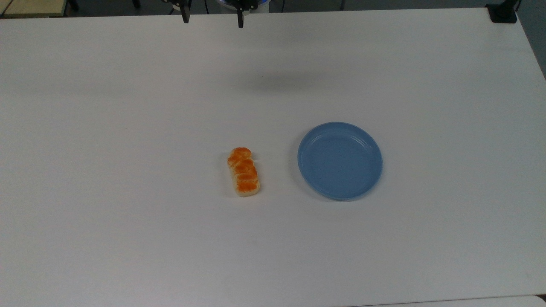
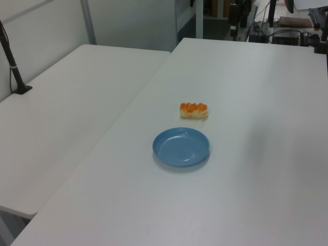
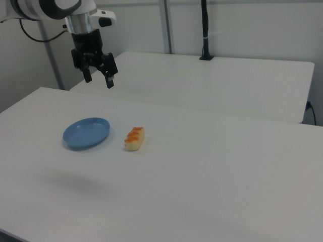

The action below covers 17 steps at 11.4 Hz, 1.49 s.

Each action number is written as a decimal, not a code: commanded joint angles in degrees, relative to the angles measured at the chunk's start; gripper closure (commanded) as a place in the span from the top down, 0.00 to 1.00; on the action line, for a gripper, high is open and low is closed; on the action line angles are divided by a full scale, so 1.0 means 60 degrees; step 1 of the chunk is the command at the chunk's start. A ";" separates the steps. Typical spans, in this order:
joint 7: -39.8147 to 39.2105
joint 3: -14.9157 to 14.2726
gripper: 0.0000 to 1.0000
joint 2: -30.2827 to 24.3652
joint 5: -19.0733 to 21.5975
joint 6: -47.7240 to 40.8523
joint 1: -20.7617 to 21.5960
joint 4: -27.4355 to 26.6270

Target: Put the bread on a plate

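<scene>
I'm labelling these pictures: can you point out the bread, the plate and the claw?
bread [image 1: 243, 172]: top view, on its glazed orange-brown top.
plate [image 1: 340, 160]: top view, on its bare blue floor.
claw [image 3: 97, 77]: right view, midway between its open fingertips, raised above the table.

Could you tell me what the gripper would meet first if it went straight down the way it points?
Probably bare table: the open gripper hangs high, apart from plate and bread, though depth is uncertain.
</scene>
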 commanded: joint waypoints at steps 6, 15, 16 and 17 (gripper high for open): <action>0.0002 0.0091 1.00 -0.0334 0.0047 -0.0033 -0.0119 -0.0370; -0.0042 0.0091 1.00 -0.0261 -0.0026 0.0025 -0.0119 -0.0356; -0.0042 0.0091 1.00 -0.0232 -0.0027 0.0040 -0.0119 -0.0341; -0.0071 0.0091 1.00 -0.0188 -0.0041 0.0040 -0.0104 -0.0312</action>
